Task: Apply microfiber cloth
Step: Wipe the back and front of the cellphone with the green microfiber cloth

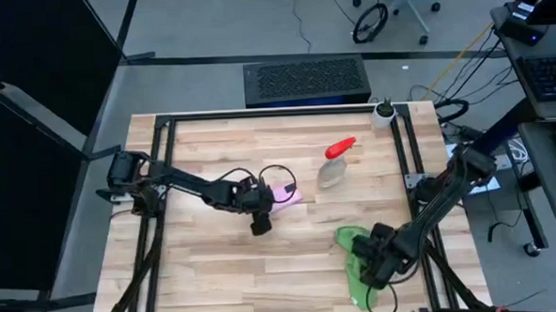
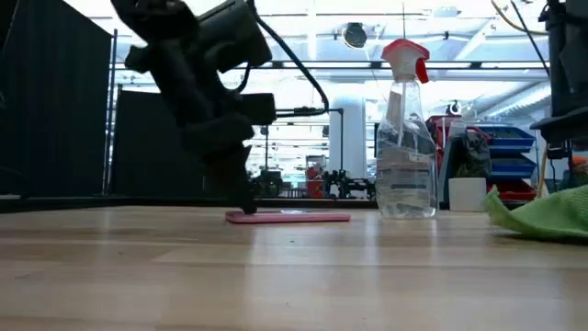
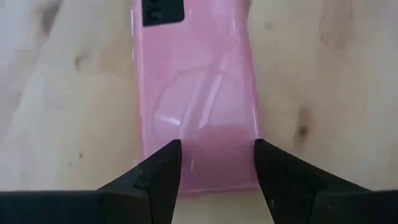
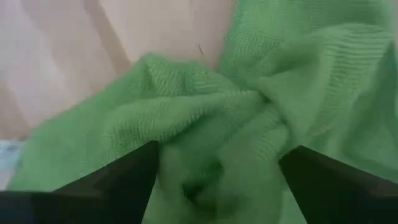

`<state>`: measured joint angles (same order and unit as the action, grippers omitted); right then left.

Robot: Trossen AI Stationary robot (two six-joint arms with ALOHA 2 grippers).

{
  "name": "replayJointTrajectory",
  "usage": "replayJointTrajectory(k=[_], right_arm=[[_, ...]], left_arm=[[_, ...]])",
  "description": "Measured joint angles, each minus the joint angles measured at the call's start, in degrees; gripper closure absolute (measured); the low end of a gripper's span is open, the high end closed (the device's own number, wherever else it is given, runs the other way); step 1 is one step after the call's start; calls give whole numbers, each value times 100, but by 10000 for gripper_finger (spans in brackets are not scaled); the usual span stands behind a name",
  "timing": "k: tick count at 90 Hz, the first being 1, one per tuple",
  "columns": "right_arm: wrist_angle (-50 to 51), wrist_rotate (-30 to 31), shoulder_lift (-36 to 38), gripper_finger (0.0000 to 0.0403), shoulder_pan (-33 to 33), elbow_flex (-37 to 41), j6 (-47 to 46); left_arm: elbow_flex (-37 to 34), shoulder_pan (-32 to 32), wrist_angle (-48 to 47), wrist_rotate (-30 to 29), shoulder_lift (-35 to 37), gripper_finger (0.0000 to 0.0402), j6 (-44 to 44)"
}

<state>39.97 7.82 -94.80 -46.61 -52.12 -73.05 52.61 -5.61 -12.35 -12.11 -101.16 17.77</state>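
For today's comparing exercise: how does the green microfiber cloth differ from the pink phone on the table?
The microfiber cloth is bright green, soft and crumpled; the phone is pink, rigid and flat. The cloth is the larger. The cloth lies at the right gripper, the phone at the left gripper. Both rest on the wooden table.

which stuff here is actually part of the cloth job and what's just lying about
Part of the job:
- microfiber cloth, bunched between the open fingers of the right gripper
- pink phone, flat on the table, left gripper open over one end

Just lying about:
- spray bottle, standing on the table in the high view
- small white cup at the far table corner
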Motion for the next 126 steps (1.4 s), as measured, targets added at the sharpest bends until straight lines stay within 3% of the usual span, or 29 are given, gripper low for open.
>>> replayJointTrajectory(k=[19, 37, 48, 62, 89, 106, 126], right_arm=[[-239, 78, -548, 175, 6, -43, 189], [-541, 202, -629, 305, 97, -34, 234], [-1543, 314, -668, 377, 350, -9, 894], [-2525, 281, -709, 380, 922, -27, 2256], [-2624, 1011, -742, 380, 2514, -727, 4231], [-3037, 1267, -919, 380, 3291, -1006, 4567], [-3595, 992, -1455, 380, 3750, -1032, 4515]], left_arm=[[-135, -13, 165, -11, -66, 217, 41], [-154, -138, 191, 17, -136, 217, 12], [-156, -296, 187, 23, -142, 217, -9], [-157, -488, 158, 29, -146, 217, -24], [-162, -888, 173, 40, -150, 217, 141], [-173, -889, 292, 2, -154, 217, 99], [-108, -876, 240, -187, -87, 217, -21]])
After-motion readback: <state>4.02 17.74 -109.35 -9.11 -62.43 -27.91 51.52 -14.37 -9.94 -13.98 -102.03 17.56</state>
